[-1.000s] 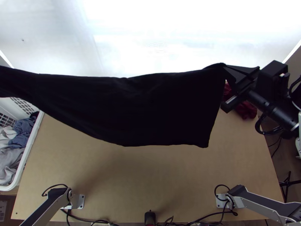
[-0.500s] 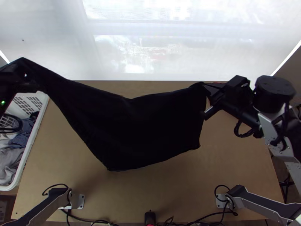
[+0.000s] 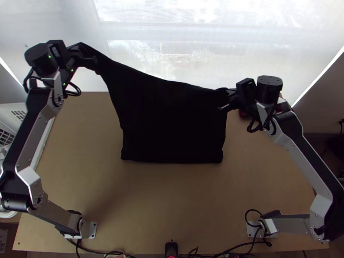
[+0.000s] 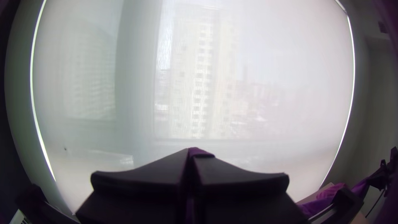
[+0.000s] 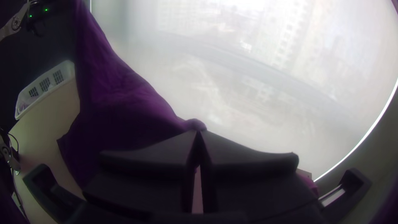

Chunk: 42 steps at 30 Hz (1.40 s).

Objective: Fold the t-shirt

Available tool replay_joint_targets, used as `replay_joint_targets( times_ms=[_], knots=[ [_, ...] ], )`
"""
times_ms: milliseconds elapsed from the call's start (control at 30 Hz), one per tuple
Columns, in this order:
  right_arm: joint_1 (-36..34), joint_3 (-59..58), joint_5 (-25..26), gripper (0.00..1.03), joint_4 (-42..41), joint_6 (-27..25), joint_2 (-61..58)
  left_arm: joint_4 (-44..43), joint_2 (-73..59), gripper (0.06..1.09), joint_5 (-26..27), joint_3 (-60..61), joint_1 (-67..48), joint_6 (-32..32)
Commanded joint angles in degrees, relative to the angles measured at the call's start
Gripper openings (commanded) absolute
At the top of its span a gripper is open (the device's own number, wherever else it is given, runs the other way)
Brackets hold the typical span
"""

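We see the t-shirt point(image 3: 172, 124) stretched between both grippers over the far, middle part of the worktop point(image 3: 180, 198), its lower edge towards the near side. At the far left, the left gripper point(image 3: 88, 59) has its jaws pinching one upper end of the cloth; right of centre, the right gripper's point(image 3: 228, 99) jaws pinch the other. We cannot tell whether the lower edge touches the wood.
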<state>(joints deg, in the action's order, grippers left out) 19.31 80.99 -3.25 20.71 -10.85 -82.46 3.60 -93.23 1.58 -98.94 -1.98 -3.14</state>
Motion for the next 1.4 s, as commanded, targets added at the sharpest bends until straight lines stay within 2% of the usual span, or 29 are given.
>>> replay_joint_targets(
  times_ms=[0,67,167,300,467,600,733,867,1033,1167,1267,1367],
  knots=[
    [-2.88,-1.63,-0.01,0.03,-3.39,-1.8,-6.58,-5.97,-14.87,0.52,-4.22,-5.21,-3.73,0.24],
    [-3.23,-1.54,-0.01,0.03,-3.92,-2.07,-7.9,-3.24,-16.02,0.79,-4.31,-5.48,-4.35,0.24],
    [-3.49,-1.36,-0.01,0.03,-4.27,-2.51,-9.57,3.88,-15.58,1.03,-4.31,-5.39,-5.05,0.32],
    [-3.58,-1.63,-0.01,0.03,-4.89,-2.51,-11.06,13.1,-9.16,1.03,-3.25,0.06,-6.37,0.32],
    [-3.58,-3.03,-0.01,0.03,-5.15,-2.51,-13.08,21.01,2.79,1.03,5.97,12.98,-9.45,1.38],
    [-3.58,-4.17,-0.01,0.03,-6.47,-2.77,-15.1,23.39,11.05,1.03,6.41,22.73,-13.58,1.91],
    [-3.75,-4.61,-0.01,0.03,-7.35,-2.86,-17.04,23.56,13.87,1.03,6.06,29.06,-13.49,1.82],
    [-4.63,-5.76,-0.01,0.03,-7.79,-2.77,-17.83,20.93,10.79,1.03,5.71,29.06,-6.28,1.64],
    [-6.39,-8.92,-0.01,0.03,-8.05,-2.33,-17.65,20.84,3.49,1.03,4.22,21.24,0.84,0.94],
    [-7.09,-10.85,-0.01,0.03,-8.05,-2.42,-17.12,28.05,5.25,1.03,8.26,18.34,-5.84,1.82],
    [-7.27,-10.85,-0.01,0.03,-8.05,-2.33,-17.39,33.23,6.22,1.03,8.26,20.36,-15.34,6.74],
    [-6.83,-10.41,-0.01,0.03,-8.05,-1.98,-17.56,34.64,5.78,1.03,8.26,23.17,-21.49,8.59]
  ],
)
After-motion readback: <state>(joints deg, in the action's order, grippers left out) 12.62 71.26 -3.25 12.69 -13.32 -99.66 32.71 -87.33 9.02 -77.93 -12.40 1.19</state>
